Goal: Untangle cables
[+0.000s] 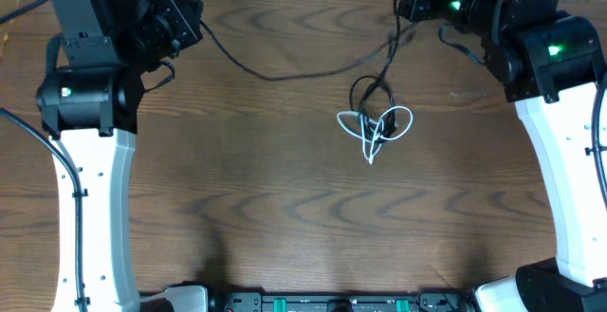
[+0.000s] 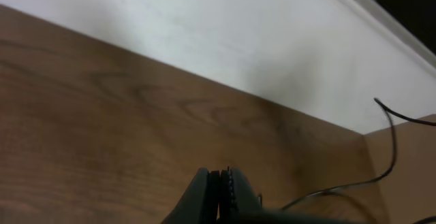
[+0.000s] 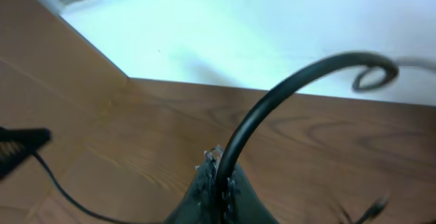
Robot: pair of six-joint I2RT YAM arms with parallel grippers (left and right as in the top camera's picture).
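Note:
A long black cable (image 1: pixel 275 76) runs across the far side of the table from my left gripper (image 1: pixel 194 16) toward my right gripper (image 1: pixel 410 9). A white cable (image 1: pixel 391 127) lies looped mid-table, knotted with a small black loop (image 1: pixel 366 90) that hangs off the long cable. In the left wrist view my left gripper (image 2: pixel 219 180) is shut, and the thin black cable (image 2: pixel 392 149) leaves from its right side. In the right wrist view my right gripper (image 3: pixel 219 169) is shut on the black cable (image 3: pixel 286 81), which arches up out of the jaws.
The white wall (image 2: pixel 272 54) meets the table's far edge right in front of both grippers. My left gripper's tip with the thin black cable shows at the left of the right wrist view. Thicker arm wires (image 1: pixel 43 146) run along the left arm.

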